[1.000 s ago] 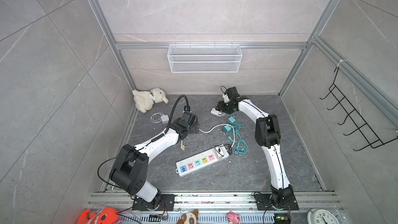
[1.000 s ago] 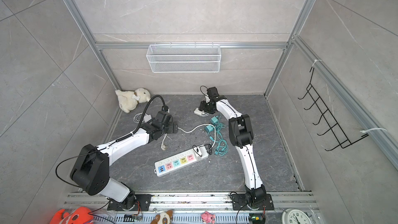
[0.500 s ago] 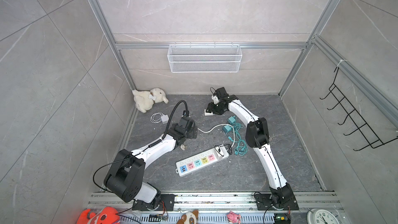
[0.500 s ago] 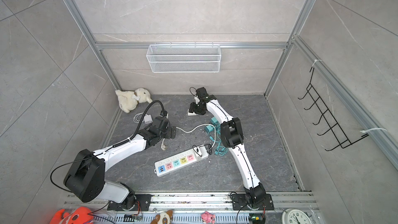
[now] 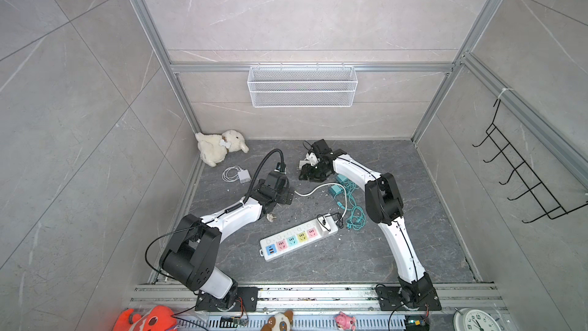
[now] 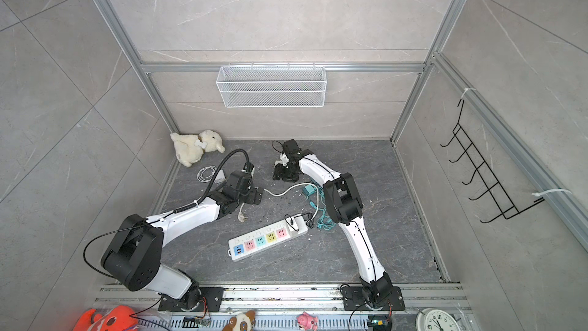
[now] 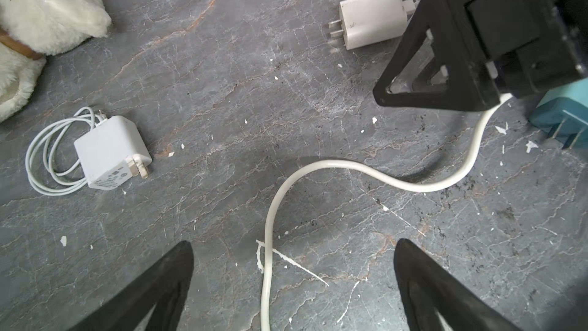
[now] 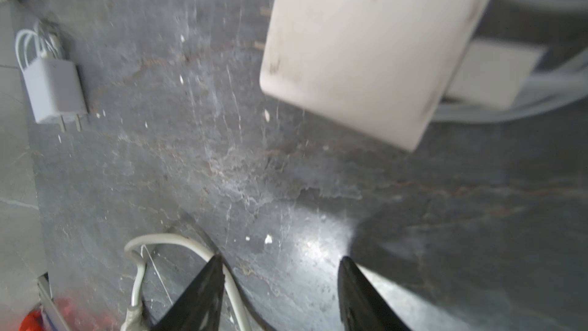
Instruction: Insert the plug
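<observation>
On left gripper (image 7: 294, 242), jaws wide, empty, over white cord (image 7: 331, 163). On right gripper (image 8: 280, 258), jaws partly apart, empty, near white charger (image 8: 366, 49).

The left arm (image 5: 235, 218) and right arm (image 5: 405, 249) have glossy white link shells between bulky black cylindrical joints. Each stands on a black bolted base plate (image 5: 249, 299) low in both top views. A thick black ribbed hose (image 5: 264, 160) belongs to the left arm. The fingers (image 7: 159, 288) are black wedges.
</observation>
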